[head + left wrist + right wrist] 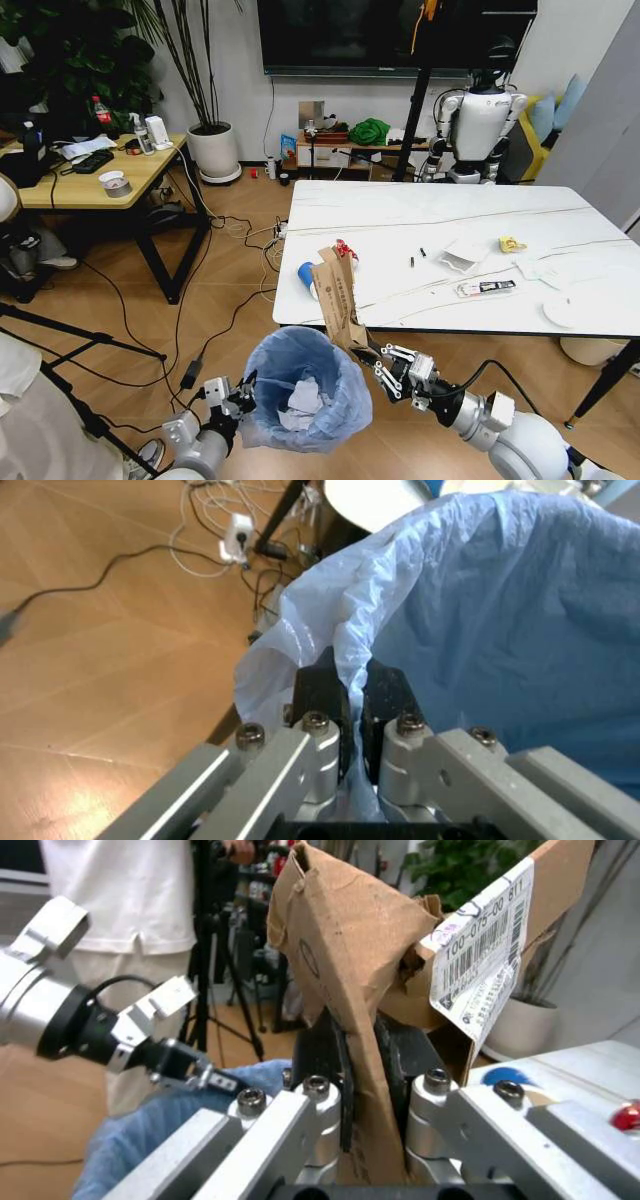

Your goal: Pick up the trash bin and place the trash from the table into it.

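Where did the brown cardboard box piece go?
In the head view, the torn carton is pinched in the right pincer, standing upright over the rim of the trash bin, just off the table's near left corner.

white plant pot [214, 151], wood desk [75, 180]

Wood floor [120, 330], desk [80, 180], TV [390, 35]

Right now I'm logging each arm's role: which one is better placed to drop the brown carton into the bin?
Right. The right end effector is shut on the brown carton, held just above the trash bin. The left end effector is shut on the bin's rim, so it likely must keep holding.
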You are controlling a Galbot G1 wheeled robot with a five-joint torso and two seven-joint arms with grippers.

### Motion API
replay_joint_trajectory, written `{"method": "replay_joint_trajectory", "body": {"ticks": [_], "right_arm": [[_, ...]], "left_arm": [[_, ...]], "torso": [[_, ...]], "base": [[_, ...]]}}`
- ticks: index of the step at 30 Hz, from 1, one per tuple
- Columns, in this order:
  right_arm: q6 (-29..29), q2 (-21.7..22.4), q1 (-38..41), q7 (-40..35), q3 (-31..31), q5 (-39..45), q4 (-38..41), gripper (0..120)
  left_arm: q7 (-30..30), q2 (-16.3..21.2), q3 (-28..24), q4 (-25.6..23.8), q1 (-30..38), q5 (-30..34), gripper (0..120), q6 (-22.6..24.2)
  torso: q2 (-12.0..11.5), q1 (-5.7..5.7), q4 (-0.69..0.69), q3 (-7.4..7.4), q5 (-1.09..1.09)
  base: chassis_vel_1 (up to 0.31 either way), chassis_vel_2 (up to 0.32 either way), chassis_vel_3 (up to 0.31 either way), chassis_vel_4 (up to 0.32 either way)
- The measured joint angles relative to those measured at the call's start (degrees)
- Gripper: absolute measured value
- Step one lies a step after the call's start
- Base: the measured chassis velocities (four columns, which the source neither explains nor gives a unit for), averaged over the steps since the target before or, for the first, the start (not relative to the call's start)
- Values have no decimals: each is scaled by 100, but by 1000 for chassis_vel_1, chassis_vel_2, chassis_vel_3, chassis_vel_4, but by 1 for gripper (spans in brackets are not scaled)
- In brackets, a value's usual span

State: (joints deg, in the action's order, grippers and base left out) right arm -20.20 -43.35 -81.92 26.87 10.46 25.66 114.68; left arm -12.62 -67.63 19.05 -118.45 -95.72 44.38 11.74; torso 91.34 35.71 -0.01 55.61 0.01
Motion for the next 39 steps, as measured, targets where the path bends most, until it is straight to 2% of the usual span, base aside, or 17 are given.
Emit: {"method": "replay_joint_trajectory", "body": {"ticks": [10,14,24,27,30,34,36,39], "right_arm": [[-4,-58,140,314,-210,-133,-177,6],[-24,-37,240,465,-340,-158,-263,6],[-31,-62,390,585,-447,-163,-381,5],[-53,-95,382,599,-488,-243,-464,19],[-62,-105,369,605,-488,-276,-484,26],[-85,-94,324,606,-451,-297,-505,45],[-93,-93,319,609,-437,-304,-515,46],[-111,-90,293,614,-401,-316,-536,61]], "left_arm": [[-50,440,-344,80,166,184,0,-7],[-75,611,-465,287,432,346,0,-26],[-59,485,-514,436,608,435,0,-52],[-33,420,-565,390,616,427,0,-54],[-26,393,-576,375,612,408,0,-54],[-3,356,-583,336,550,329,0,-60],[0,351,-583,333,540,314,0,-63],[10,340,-562,301,498,288,0,-66]], "torso": [[0,0,1,0,-2],[0,0,0,0,-1],[0,0,1,0,-1],[0,0,1,0,-1],[0,0,1,0,-1],[0,0,1,0,-1],[0,0,1,0,-1],[0,0,1,0,-1]], "base": [[0,0,0,0],[0,0,0,0],[0,0,0,0],[0,0,0,0],[0,0,0,0],[0,0,0,0],[0,0,0,0],[0,0,0,0]]}}
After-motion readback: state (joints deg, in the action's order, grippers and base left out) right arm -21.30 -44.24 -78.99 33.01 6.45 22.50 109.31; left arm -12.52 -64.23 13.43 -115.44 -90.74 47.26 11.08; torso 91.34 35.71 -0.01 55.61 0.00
